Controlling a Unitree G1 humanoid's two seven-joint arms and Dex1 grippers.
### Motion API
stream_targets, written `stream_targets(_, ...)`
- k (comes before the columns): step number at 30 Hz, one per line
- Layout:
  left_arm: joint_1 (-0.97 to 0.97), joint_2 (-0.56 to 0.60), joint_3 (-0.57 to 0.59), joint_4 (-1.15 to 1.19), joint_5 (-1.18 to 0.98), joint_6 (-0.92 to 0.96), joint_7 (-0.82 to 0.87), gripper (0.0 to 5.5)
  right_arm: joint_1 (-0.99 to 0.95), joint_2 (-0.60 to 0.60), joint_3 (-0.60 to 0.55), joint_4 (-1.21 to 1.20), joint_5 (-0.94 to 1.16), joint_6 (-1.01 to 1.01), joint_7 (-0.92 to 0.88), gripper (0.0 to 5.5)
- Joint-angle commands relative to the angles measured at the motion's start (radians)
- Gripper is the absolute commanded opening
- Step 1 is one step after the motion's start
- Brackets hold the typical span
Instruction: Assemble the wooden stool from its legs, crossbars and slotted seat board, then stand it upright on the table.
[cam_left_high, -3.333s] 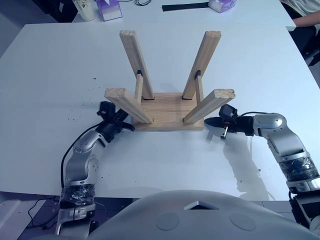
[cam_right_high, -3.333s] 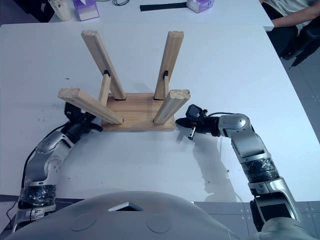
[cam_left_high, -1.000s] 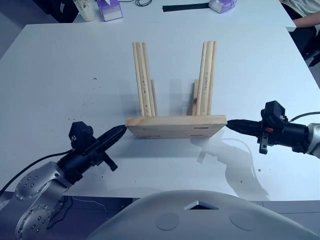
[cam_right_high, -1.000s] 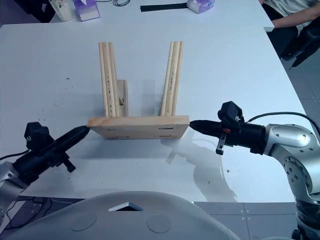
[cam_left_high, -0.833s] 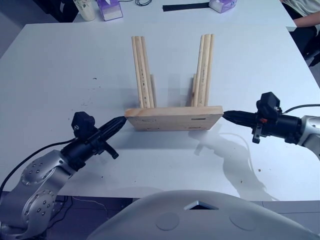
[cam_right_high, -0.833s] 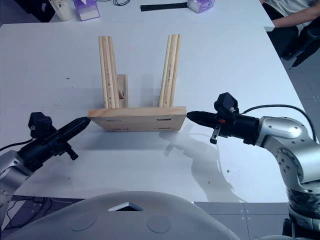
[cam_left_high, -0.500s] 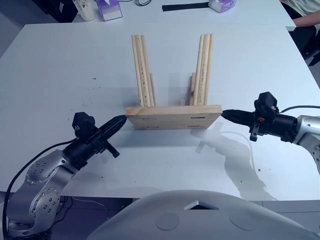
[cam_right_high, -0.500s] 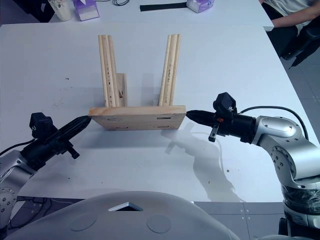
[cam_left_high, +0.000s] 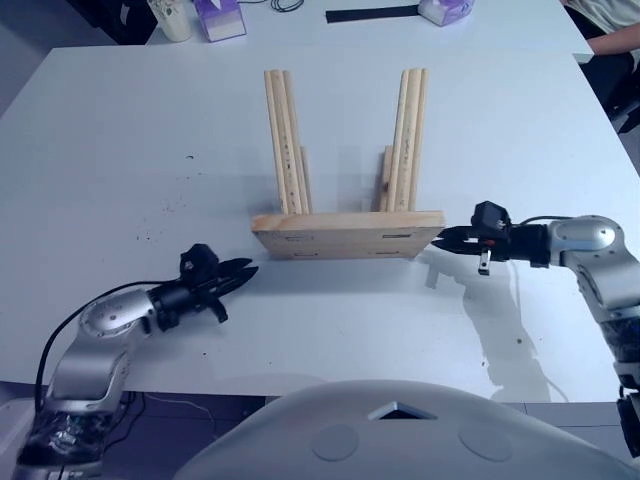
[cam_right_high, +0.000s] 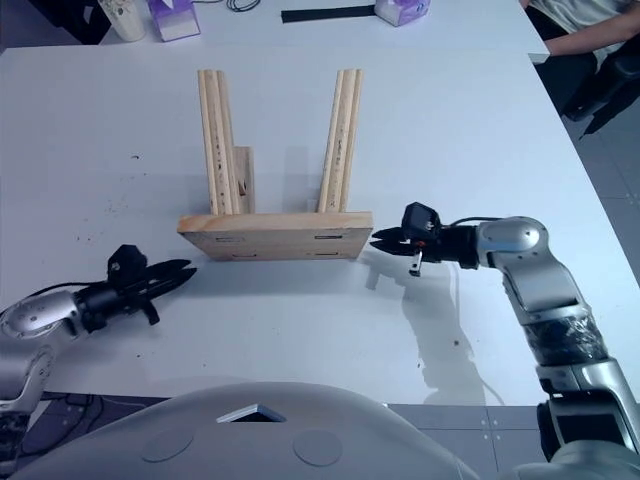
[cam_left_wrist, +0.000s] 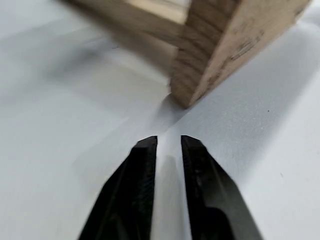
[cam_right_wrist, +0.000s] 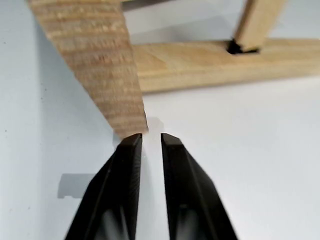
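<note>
White table (cam_left_high: 100, 130) runs wide and flat, with dark specks (cam_left_high: 165, 208) scattered on its left side. Along the far edge sit a white cup (cam_left_high: 170, 18), a purple-and-white tissue box (cam_left_high: 218, 17) and a long black strip (cam_left_high: 370, 14).

Centre stage, the pale wooden stool (cam_left_high: 410, 140) is down on its side. Its slotted seat board (cam_left_high: 345, 235) stands on edge nearest the robot, slots facing the robot, and the square wooden legs (cam_left_high: 283, 140) run away across the table.

The left gripper (cam_left_high: 243, 269) sits low over the table, near the board's left corner but apart from it. Its fingers are parted a little with nothing between them. The right gripper (cam_left_high: 447, 238) is just beside the board's right corner, fingers likewise slightly spread and empty.

Now the wrist cameras add what the head views cannot. From the left wrist, the black fingers (cam_left_wrist: 142, 170) frame a strip of bare table, with the board's end grain close ahead. From the right wrist, the tips come right up to the board's bottom corner, though I cannot tell whether they touch it. Behind it a short wooden crossbar (cam_right_wrist: 257, 20) plugs into a dark slot in a leg.
</note>
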Motion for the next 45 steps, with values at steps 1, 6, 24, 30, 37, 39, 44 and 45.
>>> stream_targets(1,-0.084,0.053,-0.061,0.096,0.100,-0.116,-0.070,1.66,-0.106,0.005,0.044,0.120,-0.040,-0.080,0.084,1.35)
stream_targets(6,-0.125,0.064,-0.109,0.130,0.139,-0.183,-0.134,2.53,-0.124,-0.001,0.056,0.148,-0.044,-0.115,0.141,2.20)
stream_targets(24,-0.365,0.026,-0.187,0.269,0.170,-0.272,-0.221,3.02,-0.164,0.089,0.104,0.120,-0.053,-0.068,0.143,2.67)
stream_targets(30,-0.394,0.003,-0.207,0.313,0.178,-0.309,-0.235,3.02,-0.177,0.119,0.124,0.150,-0.064,-0.070,0.142,2.67)
stream_targets(37,-0.439,-0.031,-0.248,0.368,0.170,-0.354,-0.284,2.22,-0.200,0.135,0.131,0.203,-0.082,-0.093,0.147,2.06)
stream_targets(39,-0.445,-0.036,-0.246,0.369,0.162,-0.347,-0.292,1.92,-0.203,0.137,0.126,0.210,-0.073,-0.081,0.155,1.77)
stream_targets(44,-0.424,-0.023,-0.216,0.302,0.098,-0.260,-0.312,1.52,-0.169,0.115,0.096,0.134,0.036,0.064,0.230,1.44)
stream_targets(45,-0.398,-0.012,-0.204,0.246,0.052,-0.203,-0.323,1.52,-0.161,0.109,0.085,0.097,0.078,0.123,0.246,1.44)
